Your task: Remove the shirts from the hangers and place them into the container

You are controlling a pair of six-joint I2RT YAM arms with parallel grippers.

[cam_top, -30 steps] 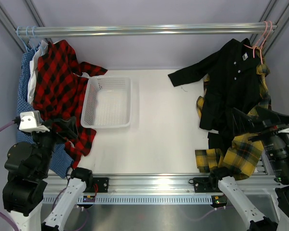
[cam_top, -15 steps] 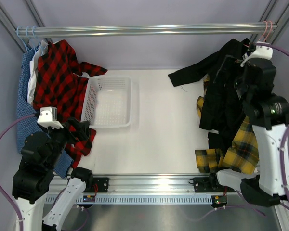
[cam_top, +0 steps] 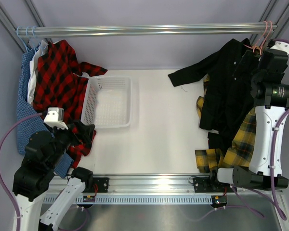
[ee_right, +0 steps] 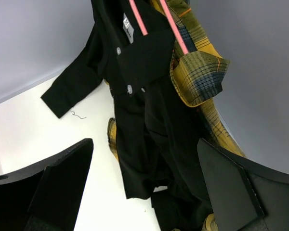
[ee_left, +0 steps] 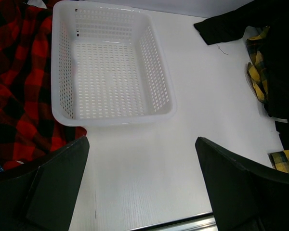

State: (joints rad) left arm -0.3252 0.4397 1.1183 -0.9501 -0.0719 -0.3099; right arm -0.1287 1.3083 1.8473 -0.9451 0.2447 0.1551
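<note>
Right arm now raised to the pink hangers [ee_right: 137, 17]; right pincer [ee_right: 145, 163] and left pincer [ee_left: 142, 159] gape. Advised: grasp black shirt [ee_right: 149, 125] by its collar, avoiding wire.

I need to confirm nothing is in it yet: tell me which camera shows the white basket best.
Left wrist view: the white basket appears large, its whole perforated floor visible and empty. The top external view shows it whole but smaller, with the red plaid shirt beside its left rim. The right wrist view misses it.
</note>
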